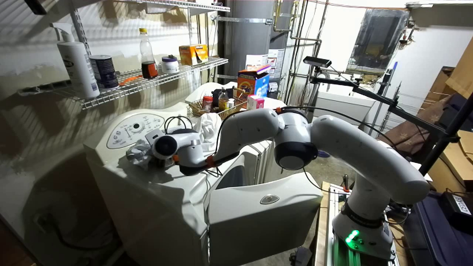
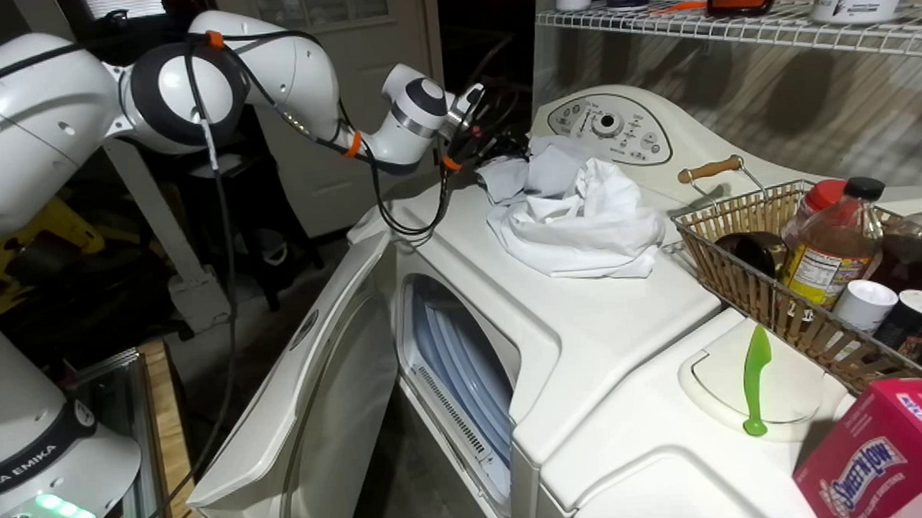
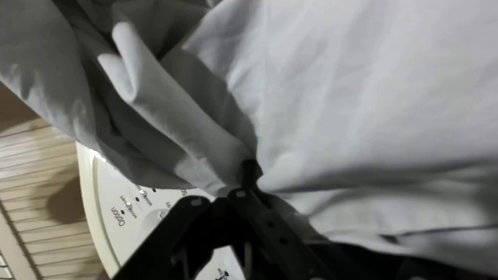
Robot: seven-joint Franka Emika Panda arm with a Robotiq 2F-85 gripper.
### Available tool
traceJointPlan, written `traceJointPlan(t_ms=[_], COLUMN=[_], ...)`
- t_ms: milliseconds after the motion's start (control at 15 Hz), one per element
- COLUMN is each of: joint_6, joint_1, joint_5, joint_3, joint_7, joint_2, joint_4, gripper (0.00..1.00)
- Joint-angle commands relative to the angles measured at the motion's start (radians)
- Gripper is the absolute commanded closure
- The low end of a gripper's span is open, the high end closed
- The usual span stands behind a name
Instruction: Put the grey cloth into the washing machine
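At the left of an exterior view stands the white robot arm point(image 2: 293, 74), its forearm reaching right. Next, the front door point(image 2: 342, 399) of the washing machine point(image 2: 614, 314) is swung open; a blue-grey drum point(image 2: 459, 350) shows through the opening. Beyond, at the far side of the machine's top, the hand point(image 3: 239, 184) is at the grey cloth point(image 2: 555, 163), which lies crumpled there in front of the control panel point(image 2: 636, 133). The wrist view shows folds of this cloth gathered about the dark fingers point(image 3: 268, 225); the tips are partly buried, so how wide they stand, and whether the cloth is firmly held, cannot be told. The white cloth point(image 2: 586, 229) lies bunched just right of the grey one. Further right, a slatted basket point(image 2: 726, 277) with a wooden handle point(image 2: 710, 169) holds bottles point(image 2: 832, 255); a green utensil point(image 2: 754, 378) and a pink Sweet'N Low box point(image 2: 874, 466) rest on the neighbouring appliance point(image 2: 644, 447).
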Motion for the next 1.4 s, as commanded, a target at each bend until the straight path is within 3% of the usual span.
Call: traceJointPlan(t_ms=[0, 333, 867, 1067, 1333], joint_6=[0.01, -0.081, -0.317, -0.295, -0.294], joint_1=[-0.065, -0.117, -0.183, -0.216, -0.233], joint_5=[0.061, 0.198, 0.396, 0.491, 0.556], joint_3=[0.137, 0.276, 0.4, 0.435, 0.425], joint_7=[-0.149, -0.311, -0.282, -0.22, -0.058], joint_2=[-0.037, -0.144, -0.356, -0.479, -0.653], joint_4=[0.0, -0.068, -0.165, -0.255, -0.417], gripper=[0.7, 0.99, 0.98, 0.98, 0.98])
